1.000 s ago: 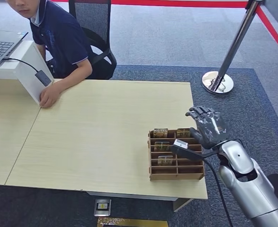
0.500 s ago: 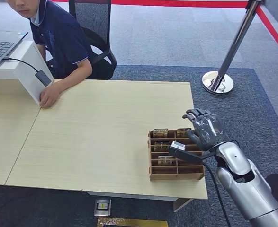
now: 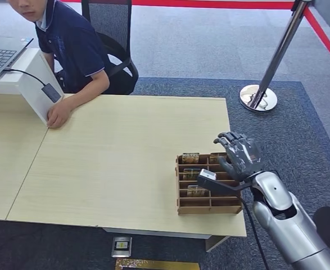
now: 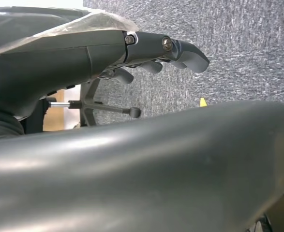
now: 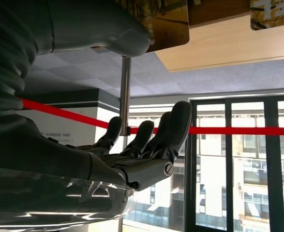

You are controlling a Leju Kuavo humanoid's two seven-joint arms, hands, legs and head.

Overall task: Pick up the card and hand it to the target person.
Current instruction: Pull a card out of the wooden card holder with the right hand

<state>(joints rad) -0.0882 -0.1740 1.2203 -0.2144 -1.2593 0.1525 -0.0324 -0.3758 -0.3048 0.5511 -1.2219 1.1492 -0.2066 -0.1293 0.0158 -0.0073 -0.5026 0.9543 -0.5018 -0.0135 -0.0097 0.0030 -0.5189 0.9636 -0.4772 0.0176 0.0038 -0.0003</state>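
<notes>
Reach step, we judge: the right hand (image 3: 239, 157) hovers over the far right corner of the card rack (image 3: 208, 185), fingers apart and holding nothing. In the right wrist view the right hand (image 5: 133, 145) shows its fingers (image 5: 176, 123) extended side by side, thumb (image 5: 107, 29) apart from them, and the edge of a card (image 5: 162, 19) lies just beyond the thumb tip; contact we cannot tell.

Cards (image 3: 191, 158) stand in the rack's slots, just below and to the inner side of the hand; several slots are filled, and which card is the target we cannot tell. The rack sits on the worktop (image 3: 112, 157) near its front right corner.

The left hand (image 4: 151, 53) hangs low over grey carpet, fingers loosely extended, nothing in them that we can see.

The person (image 3: 72, 48) sits well away from the right hand, diagonally across the worktop at the far left, one hand (image 3: 59, 114) resting on the worktop beside a white box (image 3: 29, 84).

Pick not yet done. Next move, in our view: lower the hand onto one card in the back row, pinch its upper edge between thumb and fingers, lift it straight out of the slot, then carry it across to the person. Slots are narrow, so neighbouring cards may snag or the rack may shift.
</notes>
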